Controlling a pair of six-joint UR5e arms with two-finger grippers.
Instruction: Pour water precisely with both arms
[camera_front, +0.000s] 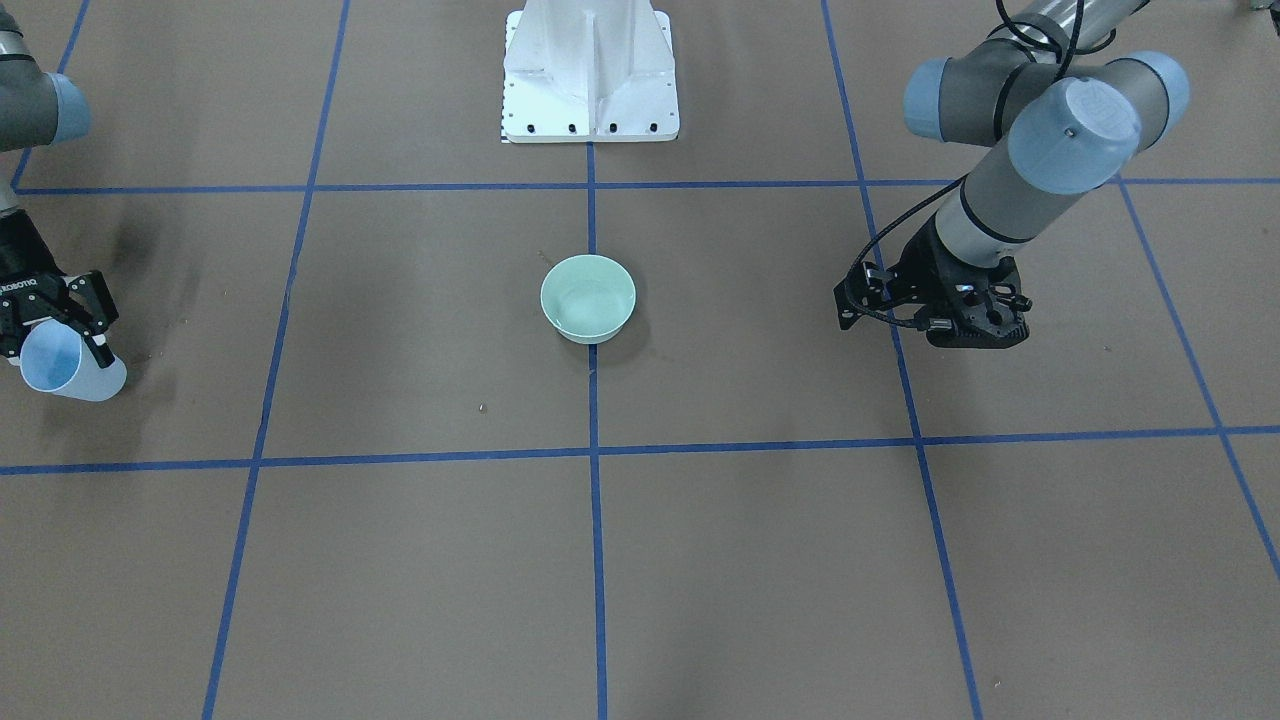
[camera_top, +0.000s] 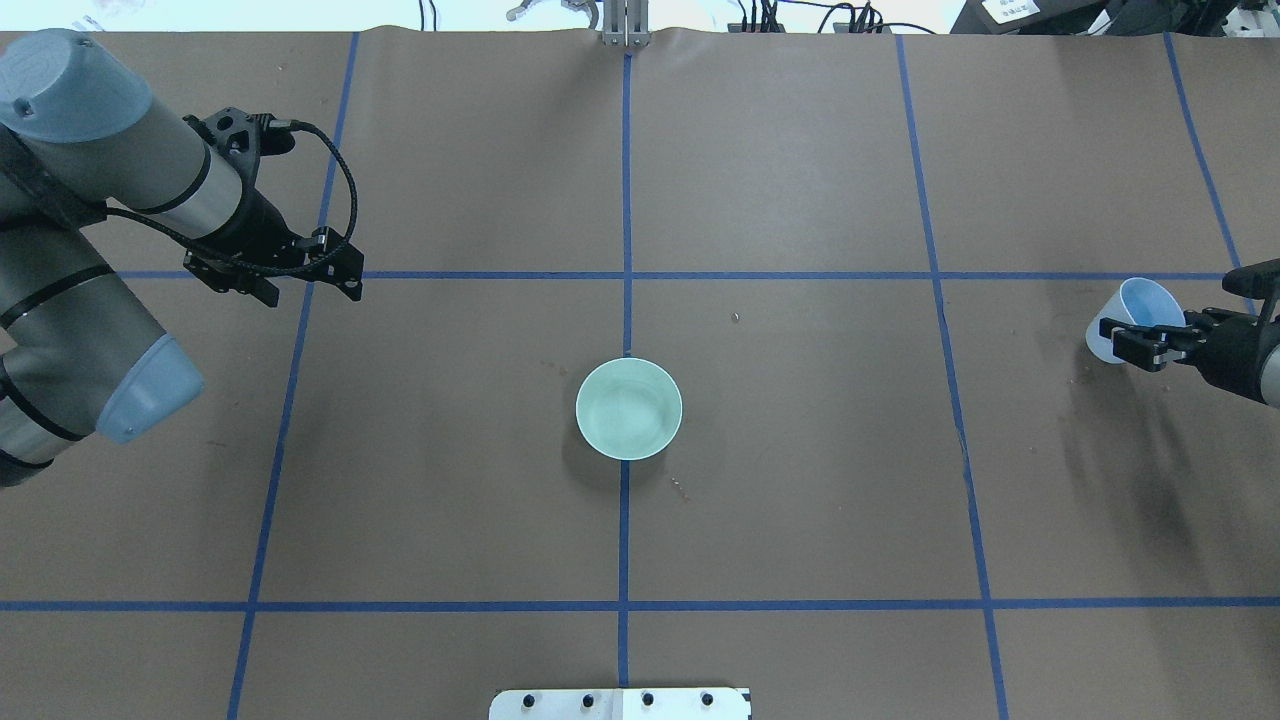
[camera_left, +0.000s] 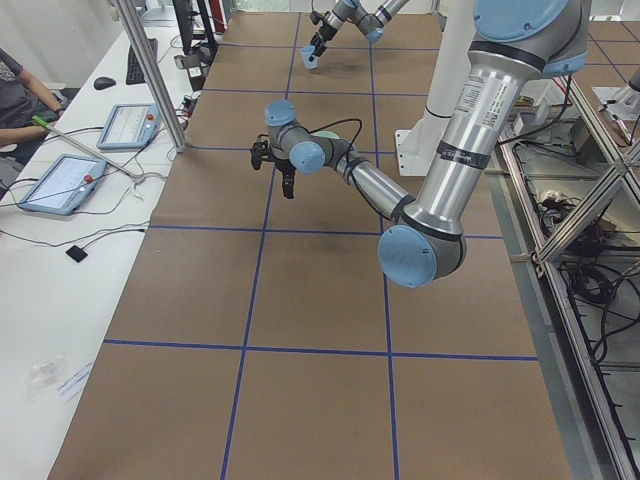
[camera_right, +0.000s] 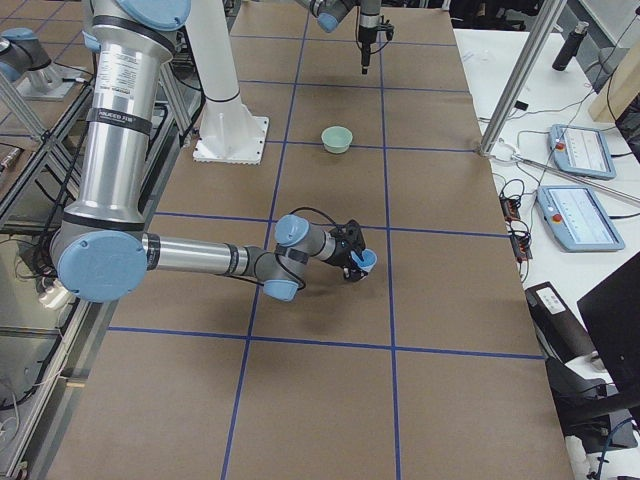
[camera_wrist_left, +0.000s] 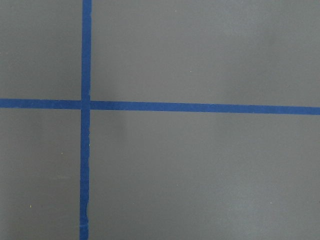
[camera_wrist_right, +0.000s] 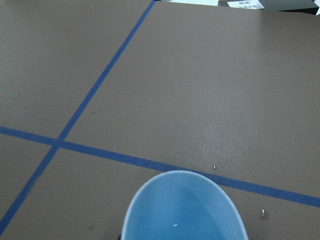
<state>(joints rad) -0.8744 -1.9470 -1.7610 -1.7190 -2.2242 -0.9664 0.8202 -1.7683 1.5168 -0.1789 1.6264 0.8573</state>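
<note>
One blue cup is hanging clasped in our right gripper, one green bowl sitting on the taped table, left gripper open and empty.

brown taped table carries one mint bowl.

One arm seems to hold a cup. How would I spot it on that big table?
From the green bowl at the centre of the brown table, look toward the robot's right end. There the right gripper grips a tilted cup: pale blue, unlike the bowl, which stands free.
</note>
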